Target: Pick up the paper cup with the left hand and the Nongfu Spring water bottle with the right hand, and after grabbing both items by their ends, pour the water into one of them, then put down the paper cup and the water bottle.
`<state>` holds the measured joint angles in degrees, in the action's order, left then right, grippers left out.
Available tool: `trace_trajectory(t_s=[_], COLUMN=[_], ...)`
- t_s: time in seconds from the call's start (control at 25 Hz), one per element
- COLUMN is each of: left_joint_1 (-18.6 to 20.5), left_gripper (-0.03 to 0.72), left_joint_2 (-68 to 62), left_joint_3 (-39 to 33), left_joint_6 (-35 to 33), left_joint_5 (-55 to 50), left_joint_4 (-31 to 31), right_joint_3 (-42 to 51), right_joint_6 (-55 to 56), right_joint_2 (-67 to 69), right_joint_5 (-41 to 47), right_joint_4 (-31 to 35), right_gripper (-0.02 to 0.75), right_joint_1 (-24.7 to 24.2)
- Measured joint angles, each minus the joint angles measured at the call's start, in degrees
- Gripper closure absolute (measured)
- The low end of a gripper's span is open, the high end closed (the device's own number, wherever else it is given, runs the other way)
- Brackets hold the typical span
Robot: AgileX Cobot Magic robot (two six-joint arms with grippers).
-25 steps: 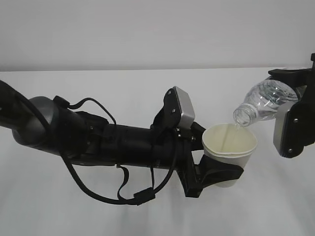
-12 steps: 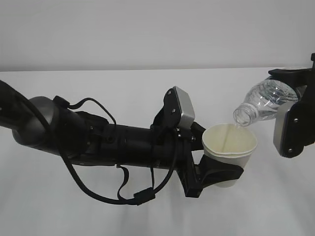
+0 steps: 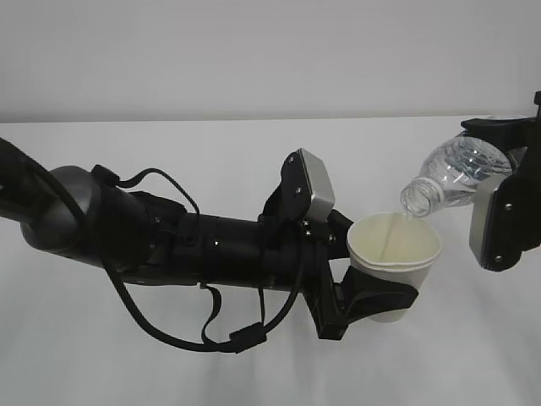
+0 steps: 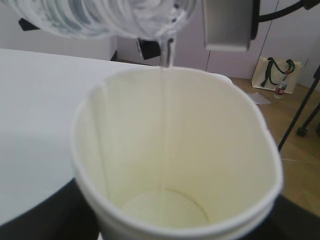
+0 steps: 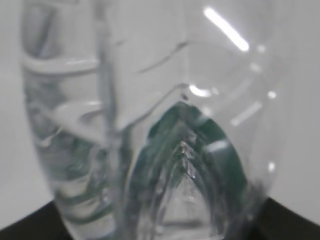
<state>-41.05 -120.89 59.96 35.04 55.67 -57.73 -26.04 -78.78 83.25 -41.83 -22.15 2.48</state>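
My left gripper [image 3: 378, 298] is shut on the lower part of the white paper cup [image 3: 396, 249], holding it upright above the table. The cup's cream inside fills the left wrist view [image 4: 175, 165], with a little water at the bottom. My right gripper [image 3: 510, 156] is shut on the base end of the clear Nongfu Spring water bottle [image 3: 456, 173], which is tilted neck-down to the left over the cup's far rim. A thin stream of water [image 4: 166, 55] falls from the neck into the cup. In the right wrist view the bottle [image 5: 150, 125] fills the frame, with its green label showing through.
The white table [image 3: 211, 364] lies under both arms, with a grey wall behind. Past the table's edge, the left wrist view shows a wooden floor, a cream bag with green straps [image 4: 276, 74] and a black tripod leg [image 4: 300, 112].
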Motion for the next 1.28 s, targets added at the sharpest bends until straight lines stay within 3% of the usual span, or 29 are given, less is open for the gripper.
trace_trajectory(t_s=[1.28], left_joint_1=[0.0], left_gripper=[0.202], left_joint_2=[0.0], left_joint_3=[0.0], left_joint_6=[0.0], left_joint_5=[0.0], left_joint_4=[0.0], right_joint_3=[0.0], right_joint_6=[-1.24], right_joint_2=[0.0], right_joint_5=[0.0], right_joint_4=[0.11], right_gripper=[0.314], right_joint_1=[0.0])
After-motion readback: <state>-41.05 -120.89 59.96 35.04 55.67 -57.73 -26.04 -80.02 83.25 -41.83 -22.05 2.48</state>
